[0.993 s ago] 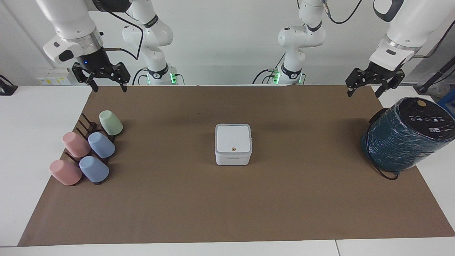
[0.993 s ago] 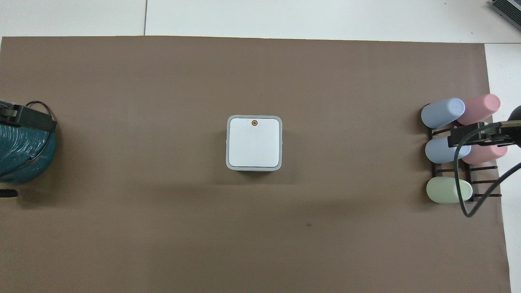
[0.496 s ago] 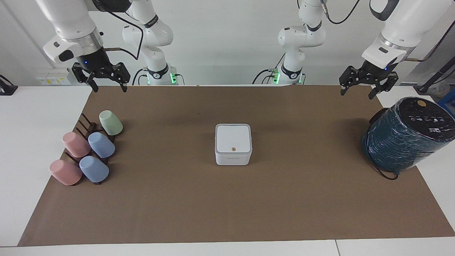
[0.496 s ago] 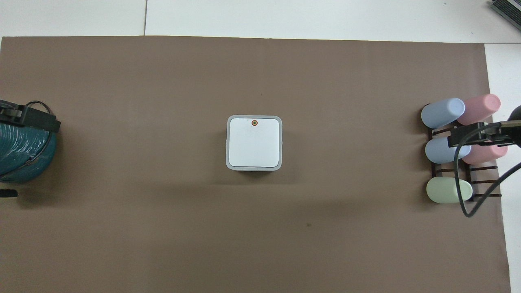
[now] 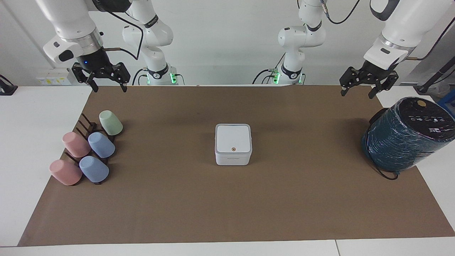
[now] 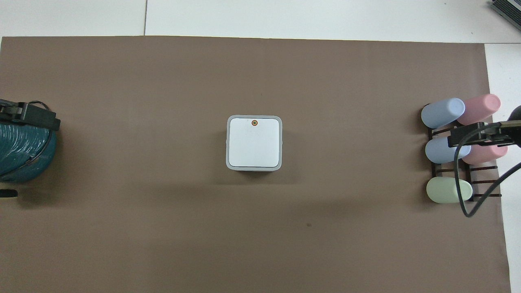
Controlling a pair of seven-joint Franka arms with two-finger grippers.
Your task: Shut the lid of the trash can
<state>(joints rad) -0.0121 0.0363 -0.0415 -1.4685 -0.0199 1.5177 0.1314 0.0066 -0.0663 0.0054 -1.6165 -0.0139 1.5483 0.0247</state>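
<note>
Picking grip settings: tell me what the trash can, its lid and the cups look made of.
Trash can: seemingly hard white plastic, smooth moulded walls, rounded corners, grey rim seam.
Lid: same smooth white plastic look, faint sheen, small orange dot; it lies flat and closed.
Cups: pastel pink, blue and green, matte and evenly coloured, probably plastic; silicone or ceramic can't be excluded.

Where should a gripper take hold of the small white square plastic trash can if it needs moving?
Grip the small white square plastic trash can across two flat walls, using both grippers, one on each side. Its white square hinged lid lies flat and shut, so the top offers no edge, while the upright walls stand free on the brown mat, probably too far apart for one open gripper.
</note>
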